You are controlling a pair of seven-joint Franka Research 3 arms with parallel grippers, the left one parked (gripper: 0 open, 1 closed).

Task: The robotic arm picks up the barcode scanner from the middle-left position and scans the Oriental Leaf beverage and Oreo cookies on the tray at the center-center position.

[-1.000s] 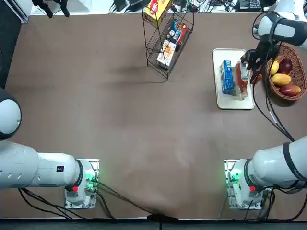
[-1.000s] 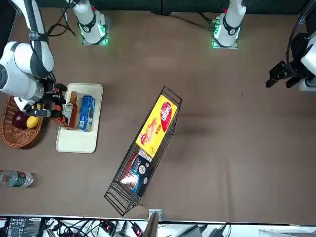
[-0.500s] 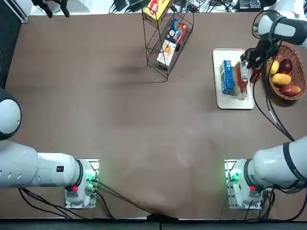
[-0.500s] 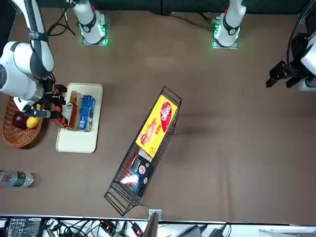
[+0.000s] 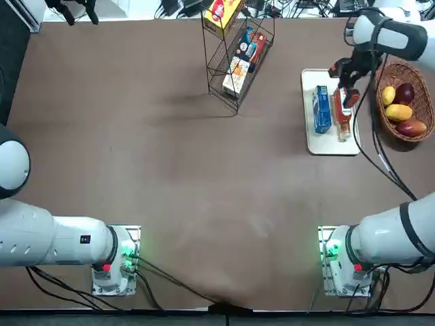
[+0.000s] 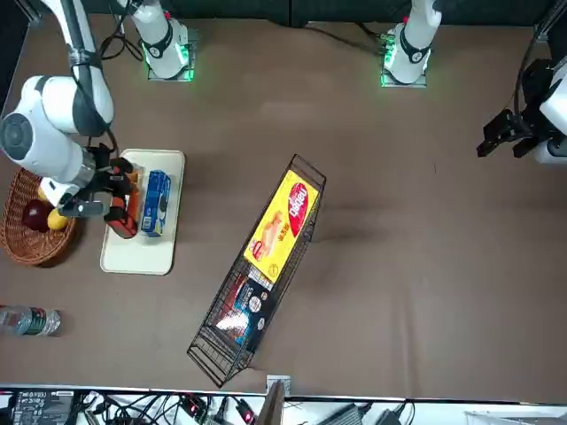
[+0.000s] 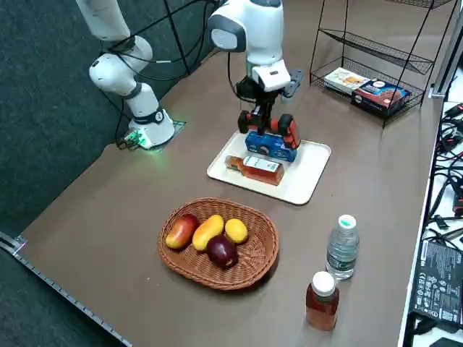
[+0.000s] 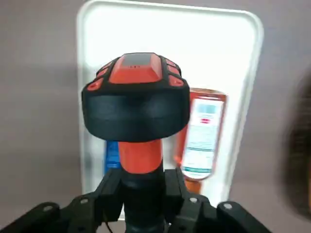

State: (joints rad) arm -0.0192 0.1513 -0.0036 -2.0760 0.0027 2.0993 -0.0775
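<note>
Moved up over the tray [image 5: 312, 139] now, the right gripper [image 8: 146, 194] holds the barcode scanner [image 8: 136, 104] tight above the Oreo cookies [image 5: 322, 109].

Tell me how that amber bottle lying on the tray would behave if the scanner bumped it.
The Oriental Leaf beverage lies on its side on the tray, so a nudge would probably slide it. The Oreo cookies alongside might stop it that way; toward the open side only the tray's low rim would. It looks full, so likely fairly heavy. The right gripper holds the barcode scanner above.
</note>
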